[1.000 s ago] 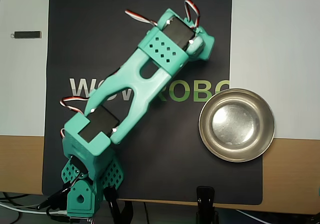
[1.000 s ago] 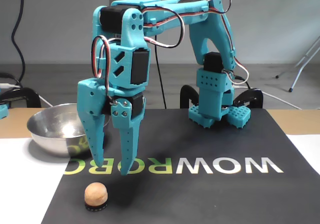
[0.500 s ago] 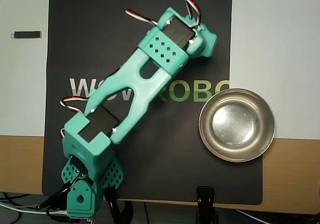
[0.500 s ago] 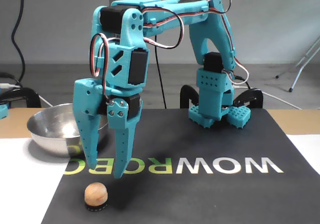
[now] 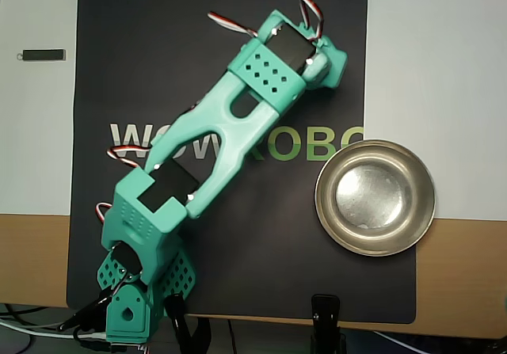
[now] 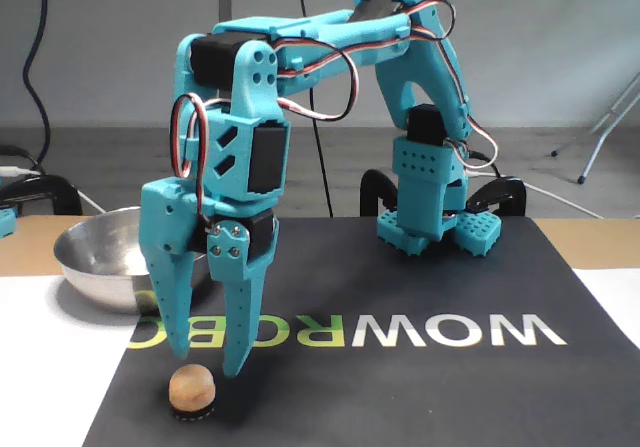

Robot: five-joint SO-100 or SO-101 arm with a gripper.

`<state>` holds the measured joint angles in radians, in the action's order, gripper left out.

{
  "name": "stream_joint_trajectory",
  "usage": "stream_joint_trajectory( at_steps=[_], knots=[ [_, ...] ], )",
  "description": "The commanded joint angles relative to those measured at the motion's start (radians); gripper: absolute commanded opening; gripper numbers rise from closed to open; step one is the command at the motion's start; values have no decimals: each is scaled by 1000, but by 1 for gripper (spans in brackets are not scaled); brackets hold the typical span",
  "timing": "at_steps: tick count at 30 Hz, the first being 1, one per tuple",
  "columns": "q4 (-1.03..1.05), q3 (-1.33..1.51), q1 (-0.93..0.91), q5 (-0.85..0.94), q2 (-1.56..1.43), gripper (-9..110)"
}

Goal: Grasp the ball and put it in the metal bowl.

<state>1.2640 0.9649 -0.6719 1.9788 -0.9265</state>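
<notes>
The ball (image 6: 191, 389), small and tan, rests on a little black ring near the front edge of the black mat in the fixed view. My teal gripper (image 6: 207, 365) hangs point-down just above and slightly behind it, open, with one fingertip on each side of the ball's top and no contact visible. In the overhead view the arm (image 5: 238, 124) stretches diagonally across the mat and its wrist covers the ball. The metal bowl (image 6: 85, 257), shiny and holding nothing, stands at the left in the fixed view; in the overhead view the metal bowl (image 5: 375, 197) sits at the right.
A black mat (image 5: 158, 45) with WOWROBO lettering lies on white sheets over a wooden table. A small dark stick (image 5: 43, 55) lies at the overhead view's upper left. The arm base (image 6: 430, 217) and black clamps (image 5: 326, 318) stand at the table edge.
The gripper has come down and forward toward the ball, its tips now level with the ball's top. The jaws stay open. Ball and bowl have not moved.
</notes>
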Motion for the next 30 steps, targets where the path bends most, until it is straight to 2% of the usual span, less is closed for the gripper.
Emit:
stream_joint_trajectory(
  at_steps=[1, 22, 30],
  knots=[
    [-6, -44, -11, 2, 0, 53],
    [-9, -72, -31, 2, 64, 53],
    [-74, -83, -32, -3, 104, 53]
  ],
)
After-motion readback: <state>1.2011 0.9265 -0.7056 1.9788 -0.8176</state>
